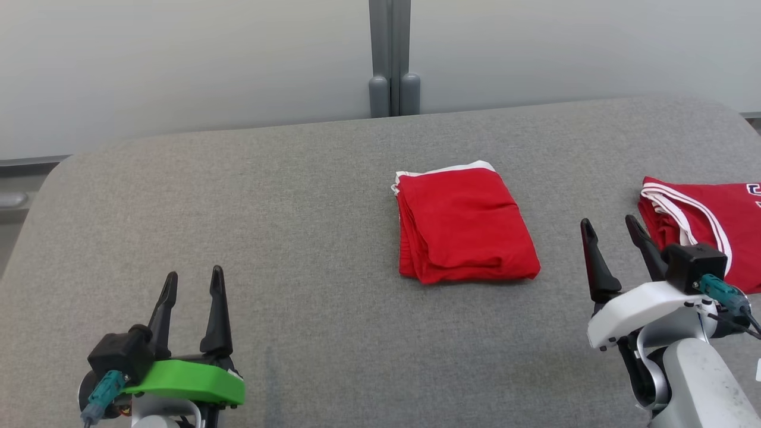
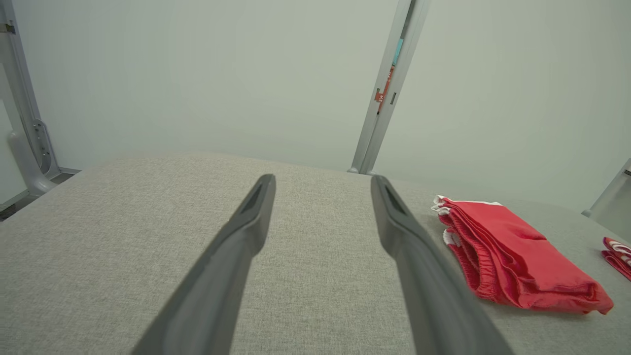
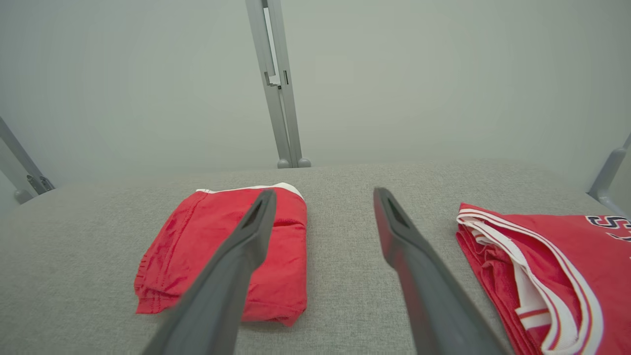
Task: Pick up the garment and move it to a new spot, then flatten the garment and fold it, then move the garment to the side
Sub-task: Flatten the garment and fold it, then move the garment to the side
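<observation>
A red garment with white trim (image 1: pixel 464 223) lies folded into a neat rectangle on the grey cloth table (image 1: pixel 267 208), right of centre. It also lies right of the fingers in the left wrist view (image 2: pixel 512 256) and behind the left finger in the right wrist view (image 3: pixel 197 246). My right gripper (image 1: pixel 612 229) hangs open to the garment's right, apart from it, nothing between its fingers. My left gripper (image 1: pixel 193 282) stands open near the front left, far from the garment and empty.
A second red garment with white stripes and dark lettering (image 1: pixel 707 220) lies at the table's right edge, just beside my right gripper; it also shows in the right wrist view (image 3: pixel 552 276). A pale wall with a grey post (image 1: pixel 390 59) stands behind the table.
</observation>
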Available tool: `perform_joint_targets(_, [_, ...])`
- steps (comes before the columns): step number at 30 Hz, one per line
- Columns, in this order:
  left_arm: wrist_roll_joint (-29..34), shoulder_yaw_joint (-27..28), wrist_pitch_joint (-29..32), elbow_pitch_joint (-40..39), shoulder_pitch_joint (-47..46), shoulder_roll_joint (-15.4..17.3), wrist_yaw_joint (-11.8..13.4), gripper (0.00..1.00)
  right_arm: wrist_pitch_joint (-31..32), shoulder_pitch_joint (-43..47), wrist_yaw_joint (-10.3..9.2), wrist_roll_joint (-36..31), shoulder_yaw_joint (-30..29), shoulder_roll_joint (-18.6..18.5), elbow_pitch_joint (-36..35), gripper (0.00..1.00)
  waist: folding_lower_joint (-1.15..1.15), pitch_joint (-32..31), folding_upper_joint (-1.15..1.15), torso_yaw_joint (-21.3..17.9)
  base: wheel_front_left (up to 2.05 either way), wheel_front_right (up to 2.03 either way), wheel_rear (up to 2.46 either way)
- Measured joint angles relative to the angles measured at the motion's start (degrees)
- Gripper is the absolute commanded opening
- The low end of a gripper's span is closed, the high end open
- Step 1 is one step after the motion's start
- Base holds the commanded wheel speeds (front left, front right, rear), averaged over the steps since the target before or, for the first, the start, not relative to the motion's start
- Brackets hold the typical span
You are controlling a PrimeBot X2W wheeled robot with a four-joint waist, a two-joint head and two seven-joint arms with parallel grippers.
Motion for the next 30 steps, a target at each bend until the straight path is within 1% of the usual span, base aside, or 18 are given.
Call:
perform_joint_targets(9, [0.24, 0.97, 0.00, 0.79, 0.43, -0.01, 0.00, 1.00, -1.19, -0.04, 0.00, 0.31, 1.00, 0.09, 2.92, 1.00, 0.00, -0.69, 0.00, 0.58, 0.00, 0.00, 0.00])
perform_joint_targets(15, [0.48, 0.97, 0.00, 0.87, 0.49, -0.03, 0.00, 1.00, -2.09, -0.08, 0.00, 0.29, 1.04, 0.08, 3.32, 1.00, 0.00, -0.69, 0.00, 0.66, 0.00, 0.00, 0.00])
perform_joint_targets(30, [0.94, 0.40, 0.00, 0.54, 0.52, -0.08, 0.00, 1.00, -1.64, -0.20, 0.00, 0.02, 0.79, 0.43, 3.12, 1.00, 0.00, 0.23, 0.00, 1.17, 0.00, 0.00, 0.00])
